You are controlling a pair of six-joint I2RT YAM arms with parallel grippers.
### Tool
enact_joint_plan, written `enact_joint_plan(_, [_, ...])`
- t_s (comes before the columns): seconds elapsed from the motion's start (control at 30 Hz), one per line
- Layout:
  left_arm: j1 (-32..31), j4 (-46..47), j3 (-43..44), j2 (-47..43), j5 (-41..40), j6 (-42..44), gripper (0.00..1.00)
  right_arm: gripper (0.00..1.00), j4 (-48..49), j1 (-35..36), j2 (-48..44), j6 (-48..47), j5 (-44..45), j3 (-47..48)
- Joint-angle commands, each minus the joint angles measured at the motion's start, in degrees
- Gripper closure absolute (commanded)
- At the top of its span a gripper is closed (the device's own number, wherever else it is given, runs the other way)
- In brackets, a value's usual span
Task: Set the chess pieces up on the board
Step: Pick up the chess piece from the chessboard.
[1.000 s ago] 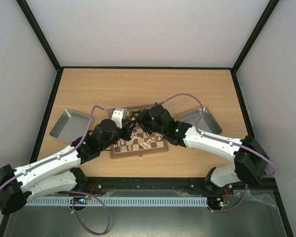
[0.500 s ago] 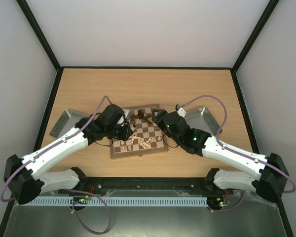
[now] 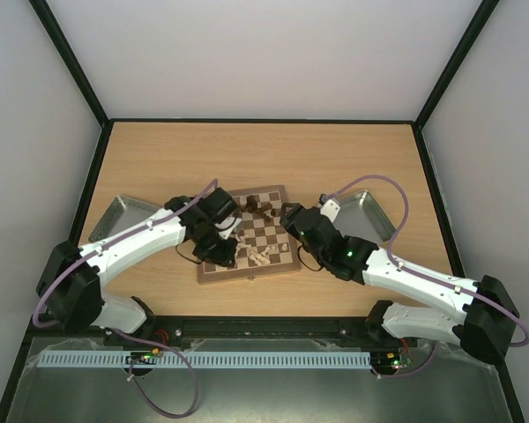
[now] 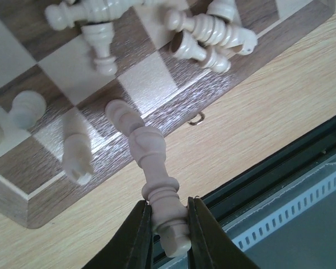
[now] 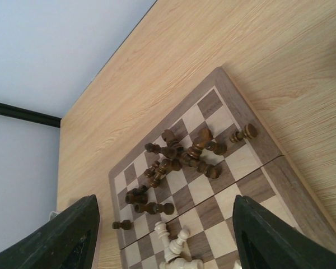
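Left wrist view: left tool (image 4: 168, 221) pinching pale cream piece (image 4: 150, 162) by one end, piece slanting over near border of board (image 4: 179, 92) and worktop (image 4: 257, 129). Heap of other cream pieces (image 4: 213, 36) lies toppled on squares by that edge. Right wrist view: right tool (image 5: 165, 224) spread wide, nothing between fingers, hovering above board. Jumble of dark brown pieces (image 5: 182, 154) at far end, one on border. Top external view: board mid-worktop, left tray (image 3: 115, 216) and right tray (image 3: 370, 211) flanking it.
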Motion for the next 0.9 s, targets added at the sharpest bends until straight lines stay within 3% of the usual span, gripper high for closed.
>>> enact_joint_plan(0.0, [-0.9, -3.3, 3.8, 3.5, 1.5, 1.6, 0.89, 0.35, 0.3, -0.1, -1.2, -0.9, 3.8, -2.1])
enact_joint_plan(0.23, [-2.1, -5.6, 8.4, 8.5, 0.7, 1.9, 0.89, 0.35, 1.0, -0.4, -2.0, -1.3, 4.2, -3.4])
enact_joint_plan(0.63, [-2.1, -7.5, 10.8, 7.9, -1.7, 0.8, 0.88, 0.34, 1.3, -0.7, -1.7, -2.4, 3.9, -4.3])
enact_joint_plan(0.87, [-1.4, -7.4, 9.5, 7.1, -5.3, 0.2, 0.88, 0.38, 6.0, -0.7, 1.2, -12.1, -5.7, -3.3])
